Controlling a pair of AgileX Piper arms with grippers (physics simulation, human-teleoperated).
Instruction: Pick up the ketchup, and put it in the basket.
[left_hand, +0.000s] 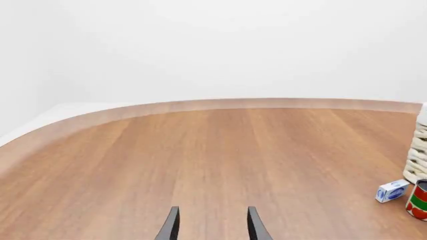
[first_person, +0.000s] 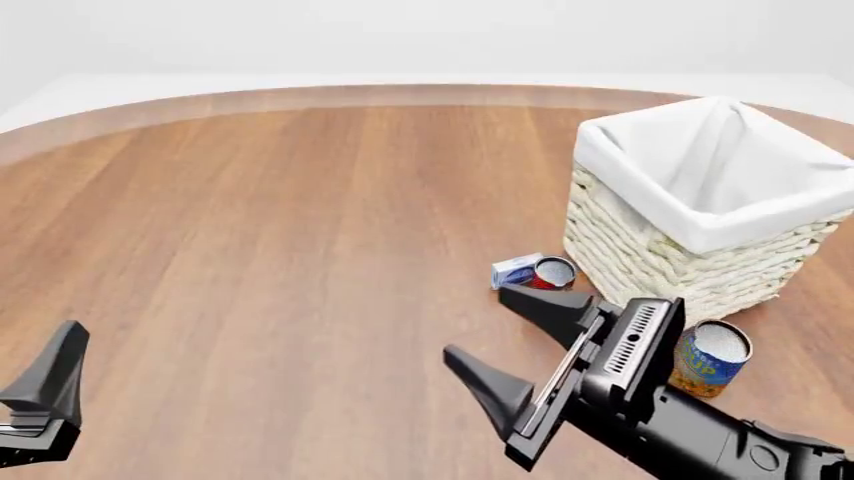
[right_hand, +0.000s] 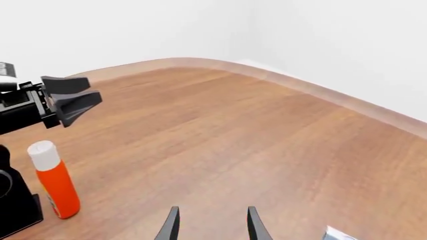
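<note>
Standing upright on the brown wooden table (right_hand: 220, 130), the orange-red plastic squeeze bottle of ketchup with its tall white cap (right_hand: 55, 181) appears only in my right wrist view, close beside the black base of my left arm and below my left gripper (right_hand: 70, 99), which crosses that view at its edge; the bottle is touched by neither gripper and does not show in the front view. The large square cream-white woven wicker basket with a white cloth liner folded over its rim (first_person: 694, 205) sits on the far right of the table in the front view, upright, with nothing visible inside it. Just beside its near left corner lie a small blue-and-white carton (first_person: 515, 270) and a small red can (first_person: 553, 273), the two touching or nearly so. A blue-and-yellow can (first_person: 707, 358) stands near the basket's front wall, partly hidden behind my right arm. My right gripper (first_person: 514, 340) hangs above the table in front of these items, its two black fingers spread wide with nothing between them. My left gripper sits at the lower left corner of the front view; its fingers (left_hand: 172, 225) stand moderately apart and empty over bare wood.
</note>
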